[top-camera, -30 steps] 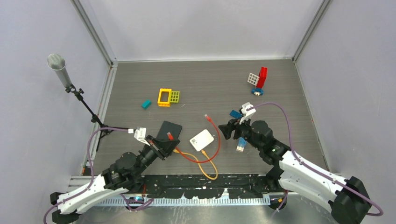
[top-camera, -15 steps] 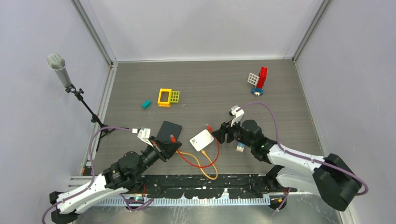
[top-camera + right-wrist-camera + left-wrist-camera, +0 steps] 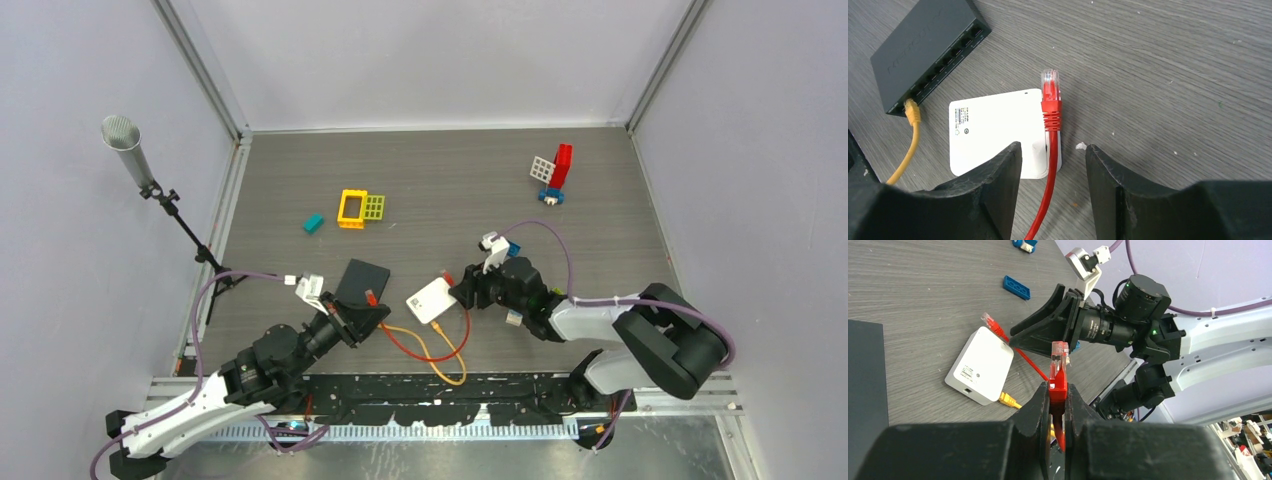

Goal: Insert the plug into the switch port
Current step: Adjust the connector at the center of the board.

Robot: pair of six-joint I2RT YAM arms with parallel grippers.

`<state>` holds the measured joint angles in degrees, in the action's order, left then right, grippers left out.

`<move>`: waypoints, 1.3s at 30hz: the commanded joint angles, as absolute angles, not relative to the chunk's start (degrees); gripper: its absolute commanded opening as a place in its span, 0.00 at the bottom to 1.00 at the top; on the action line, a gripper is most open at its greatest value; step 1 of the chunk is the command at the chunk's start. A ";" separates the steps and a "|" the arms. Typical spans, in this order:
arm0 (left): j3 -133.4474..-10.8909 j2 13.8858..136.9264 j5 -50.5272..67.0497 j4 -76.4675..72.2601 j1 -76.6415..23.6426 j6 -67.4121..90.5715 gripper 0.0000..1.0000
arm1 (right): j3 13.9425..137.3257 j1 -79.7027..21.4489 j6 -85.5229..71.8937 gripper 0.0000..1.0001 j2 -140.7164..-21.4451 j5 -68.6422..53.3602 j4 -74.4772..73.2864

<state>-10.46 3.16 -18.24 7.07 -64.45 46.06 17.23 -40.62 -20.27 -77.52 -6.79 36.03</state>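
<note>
Grey surface (image 3: 450,170): left pincer (image 3: 1058,392) clamped on red plug (image 3: 1058,357) just beside the switch (image 3: 360,280), right pincer (image 3: 1053,152) agape astride its red cable (image 3: 1047,200); a tug there could skew insertion.

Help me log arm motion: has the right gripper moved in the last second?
Yes. The right gripper moved left, nearing the white box, which stayed put.

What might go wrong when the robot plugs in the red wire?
The left gripper pinches one red cable plug by its back end, so it might tilt against a port of the black network switch. The open right gripper straddles the other red plug at the edge of the small white box; closing might bump it. The red cable crosses the yellow cable, so pulling might tug it.
</note>
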 commanded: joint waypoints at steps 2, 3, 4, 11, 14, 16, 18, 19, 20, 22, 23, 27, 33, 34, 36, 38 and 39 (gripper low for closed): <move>-10.99 3.65 -17.49 3.72 -64.60 45.40 0.00 | 19.13 -40.42 -21.18 0.53 -80.68 -8.68 43.77; -11.01 3.61 -17.49 3.65 -64.62 45.40 0.00 | 19.23 -40.41 -21.18 0.53 -81.21 -8.84 44.03; -11.03 3.60 -17.42 3.49 -64.60 45.38 0.00 | 19.25 -40.38 -21.16 0.51 -81.66 -8.94 44.36; -10.83 3.54 -17.38 3.21 -64.65 45.37 0.00 | 19.07 -40.43 -21.14 0.31 -81.62 -9.01 44.87; -10.72 3.43 -17.40 3.14 -64.60 45.40 0.00 | 19.42 -40.42 -19.56 0.19 -79.66 -8.83 41.76; -10.64 3.43 -17.47 3.12 -64.60 45.46 0.00 | 19.64 -40.43 -17.94 0.09 -77.97 -8.78 40.02; -10.43 3.43 -17.65 2.84 -64.61 45.48 0.03 | 20.03 -40.36 -15.93 0.01 -75.75 -8.91 37.77; -10.38 3.49 -17.62 2.70 -64.66 45.52 0.09 | 20.56 -40.38 -14.67 0.01 -74.12 -9.19 35.83; -10.42 3.51 -17.58 2.60 -64.65 45.43 0.16 | 21.27 -40.42 -13.55 0.00 -72.14 -9.56 33.44; -10.39 3.56 -17.43 2.64 -64.65 45.14 0.27 | 23.12 -40.42 -10.82 0.00 -66.97 -10.51 27.89; -10.33 3.57 -17.22 2.64 -64.61 45.01 0.35 | 24.30 -40.38 -9.56 0.01 -64.26 -11.04 24.79; -9.87 3.52 -16.33 2.11 -64.64 44.02 0.62 | 29.82 -40.52 -6.46 0.01 -53.16 -13.61 13.15; -10.81 2.74 -16.26 2.53 -64.64 40.98 0.74 | 37.09 -40.52 -6.76 0.00 -44.97 -16.73 -1.90; -11.04 2.42 -16.25 2.45 -64.61 40.43 0.74 | 37.51 -40.56 -7.28 0.01 -43.81 -18.33 -3.26; -11.24 1.73 -16.28 2.02 -64.62 39.31 0.74 | 37.21 -40.87 -7.95 0.01 -41.29 -21.41 -3.71; -11.33 0.94 -15.97 1.29 -64.66 38.08 0.74 | 36.56 -41.53 -8.57 0.01 -38.54 -23.39 -3.41; -11.34 0.74 -15.62 0.86 -64.65 37.30 0.74 | 36.38 -41.83 -8.78 0.00 -37.22 -24.39 -3.32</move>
